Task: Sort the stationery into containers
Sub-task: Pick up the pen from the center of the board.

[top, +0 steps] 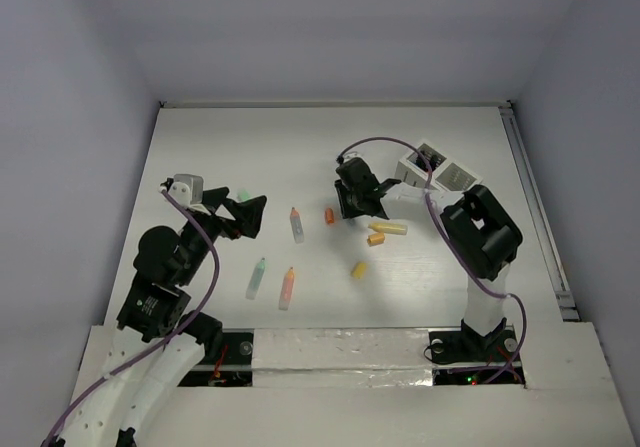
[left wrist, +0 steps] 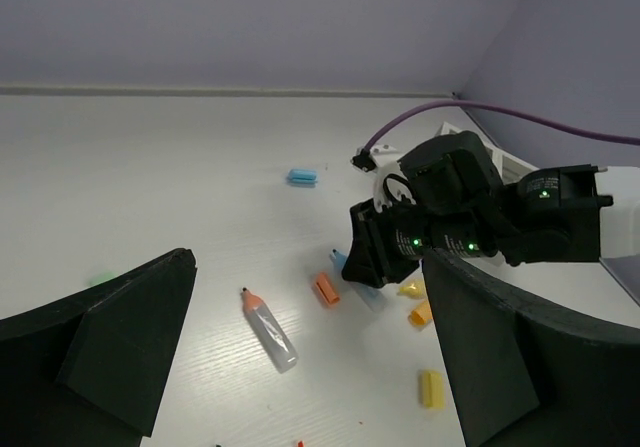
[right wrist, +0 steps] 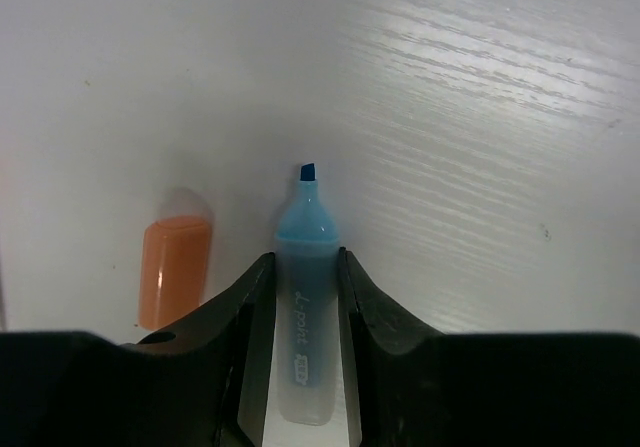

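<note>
Right gripper [right wrist: 304, 259] is snug on both sides of the light blue highlighter [right wrist: 305, 317]. It's flat on the desk [right wrist: 480, 117], long axis straight out between the fingers, tip pointing away. Left gripper [top: 250, 210] gapes wide and empty, well off sideways.

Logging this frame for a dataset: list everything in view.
table: one, white, beneath everything.
box: one, white, far right, partly hidden by right arm.
blue highlighter: one, in right pincer.
yellow highlighter: one, right of centre.
mint highlighter, orange highlighter: one each, left of centre, near side.
clear marker: one, orange tip, centre.
orange cap: one, beside blue highlighter.
yellow caps: two, near yellow highlighter.
light blue cap: one, farther back.
green piece: one, by left pincer.
left pincer: one, black, open, empty.
right pincer: one, black, shut on blue highlighter.
</note>
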Controlling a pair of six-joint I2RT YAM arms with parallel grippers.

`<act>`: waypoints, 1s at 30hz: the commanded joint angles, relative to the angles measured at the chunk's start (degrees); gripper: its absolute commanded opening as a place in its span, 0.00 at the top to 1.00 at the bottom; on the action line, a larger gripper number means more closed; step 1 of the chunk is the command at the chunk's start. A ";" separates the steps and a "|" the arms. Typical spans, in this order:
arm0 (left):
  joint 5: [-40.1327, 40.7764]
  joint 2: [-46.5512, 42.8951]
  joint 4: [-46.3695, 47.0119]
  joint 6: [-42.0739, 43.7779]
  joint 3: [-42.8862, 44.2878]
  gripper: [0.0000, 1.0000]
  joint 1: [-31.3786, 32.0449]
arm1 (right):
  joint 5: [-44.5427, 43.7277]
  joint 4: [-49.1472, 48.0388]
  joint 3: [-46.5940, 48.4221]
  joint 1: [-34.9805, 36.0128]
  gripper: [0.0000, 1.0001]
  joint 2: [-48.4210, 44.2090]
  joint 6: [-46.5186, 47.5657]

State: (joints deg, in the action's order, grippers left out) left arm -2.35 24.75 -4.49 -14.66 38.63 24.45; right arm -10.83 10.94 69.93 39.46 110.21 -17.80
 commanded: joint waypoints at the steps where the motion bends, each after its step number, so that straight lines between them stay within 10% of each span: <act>1: -4.41 1.26 4.14 -1.16 0.57 0.04 0.34 | -3.93 -0.48 0.64 0.26 0.87 -4.47 -0.48; 9: -12.32 4.33 7.39 -3.36 0.83 0.21 0.34 | 8.37 -17.95 -3.31 0.88 0.88 -18.18 -8.55; 13: -14.00 7.50 6.61 -4.42 1.88 0.86 0.34 | 13.61 -25.34 -2.96 3.96 0.88 -20.74 -12.68; 14: -14.00 8.20 6.17 -4.50 2.32 0.89 0.34 | 15.30 -27.09 -3.05 4.65 0.88 -20.91 -13.65; 22: -15.93 14.35 6.95 -8.37 3.38 0.43 0.34 | 25.41 -37.13 -2.43 6.41 0.89 -19.42 -22.09; 30: -14.70 17.61 7.65 -9.25 3.20 0.42 0.34 | 26.47 -42.14 -4.54 6.94 0.89 -19.42 -25.96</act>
State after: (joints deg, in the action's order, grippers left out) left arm -16.69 42.11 -0.54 -22.96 39.07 24.45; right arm 13.85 -24.58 66.35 45.84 90.83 -41.10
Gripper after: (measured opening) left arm 0.579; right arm 0.332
